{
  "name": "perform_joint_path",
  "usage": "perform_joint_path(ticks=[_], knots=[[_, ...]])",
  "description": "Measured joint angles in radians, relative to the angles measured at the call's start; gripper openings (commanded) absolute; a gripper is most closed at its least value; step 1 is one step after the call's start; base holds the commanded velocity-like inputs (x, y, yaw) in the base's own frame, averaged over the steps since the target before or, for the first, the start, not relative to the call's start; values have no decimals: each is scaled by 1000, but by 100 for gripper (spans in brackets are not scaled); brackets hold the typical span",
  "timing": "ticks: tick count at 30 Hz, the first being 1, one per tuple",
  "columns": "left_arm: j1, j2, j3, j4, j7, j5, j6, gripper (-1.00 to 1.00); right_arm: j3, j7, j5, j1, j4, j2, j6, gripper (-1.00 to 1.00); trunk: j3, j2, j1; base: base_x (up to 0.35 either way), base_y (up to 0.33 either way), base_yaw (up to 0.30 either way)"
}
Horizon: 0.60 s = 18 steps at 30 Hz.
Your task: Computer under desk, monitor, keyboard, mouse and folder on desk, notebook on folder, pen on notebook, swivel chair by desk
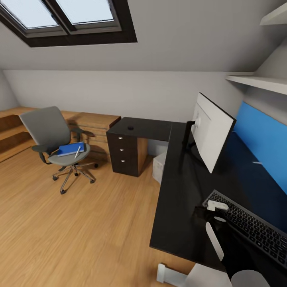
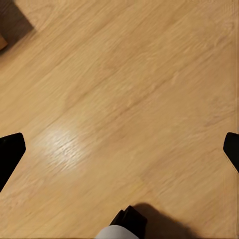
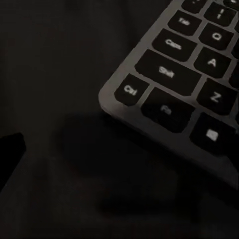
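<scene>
Right claw (image 1: pixel 207 213) hovers over the black tabletop (image 1: pixel 175 199), just off the keyboard's (image 1: pixel 251 229) near-left corner; keyboard lies at about 3 o'clock from the claw. In the right wrist view the keyboard's Ctrl corner (image 3: pixel 124 92) shows, one dark fingertip (image 3: pixel 10 152) at the edge; opening cannot be told, nothing seen held. Left claw (image 2: pixel 119 149) spread wide over wood floor (image 2: pixel 124 74), empty. Monitor (image 1: pixel 211 131) stands at 12 o'clock from the keyboard. Folder (image 1: pixel 71 149) with pen (image 1: pixel 77 151) lies on the swivel chair (image 1: pixel 56 139), far off at 10 o'clock.
</scene>
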Motion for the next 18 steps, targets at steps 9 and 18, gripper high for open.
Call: perform_joint_path(ticks=[9,18], knots=[[0,-1,0,0,0,0,0,100,1,1,0,0,-7,0,0,100,0,0,0,96,0,0],[0,-1,-2,0,0,0,0,100,-1,0,1,0,-51,0,0,100,0,0,1,-140,0,0]])
